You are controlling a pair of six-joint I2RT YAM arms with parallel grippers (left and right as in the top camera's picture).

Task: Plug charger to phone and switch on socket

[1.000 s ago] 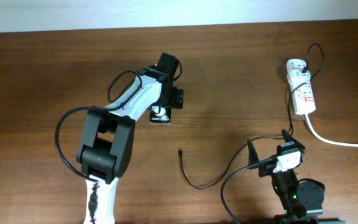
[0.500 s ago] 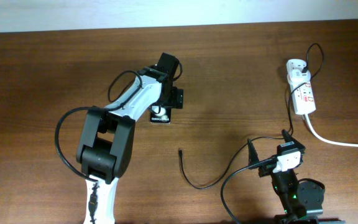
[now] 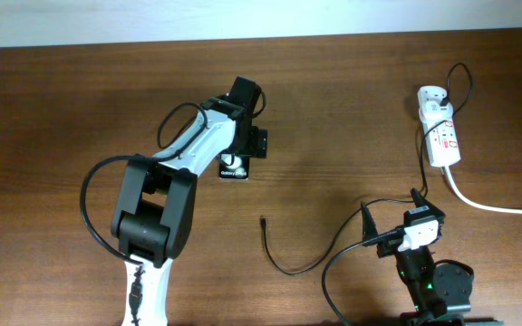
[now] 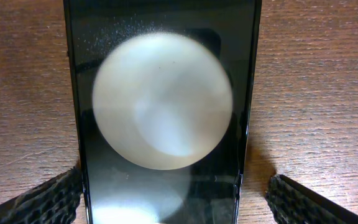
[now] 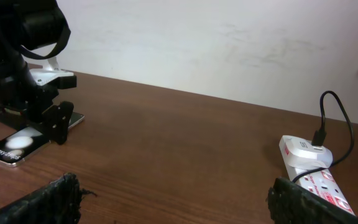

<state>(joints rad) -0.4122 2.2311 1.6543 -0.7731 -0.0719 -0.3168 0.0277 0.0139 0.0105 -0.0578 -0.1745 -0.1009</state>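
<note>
Two pincers apart, charger tip loose on the desk

Most of the overhead view is the brown wooden desk (image 3: pixel 62 109), which carries everything.

The left arm (image 3: pixel 152 208) is the biggest thing on it. It reaches from 7 o'clock up toward 12 and ends over the phone. The left pincer (image 4: pixel 176 186) hangs there with its jaws apart, one finger on each side of the phone. One finger sits right at the phone's edge, and a strip of bare wood shows before the other. I cannot tell whether either one touches.

The right arm (image 3: pixel 429 281) sits low at 5 o'clock. The right pincer (image 3: pixel 391 210) points toward 12 with its jaws wide apart, gripping nothing.

The socket (image 3: pixel 442 136) lies at 2 o'clock, running 12 to 6, with red marks on its face. A thick white cord (image 3: pixel 506 209) leaves its 6 o'clock end toward 4. The switch position cannot be read.

The phone (image 3: pixel 234 168) lies flat at 11 o'clock of the desk's middle. It is glossy black, with white text at its 6 o'clock end.

The charger (image 3: pixel 294 273) starts at the adapter (image 3: pixel 431 98) on the socket's 12 o'clock end. It loops, drops along the socket's 9 o'clock side, passes the right pincer and curves low. Its tip (image 3: pixel 262 220) lies on bare wood at the phone's 5 o'clock, apart from it.
</note>
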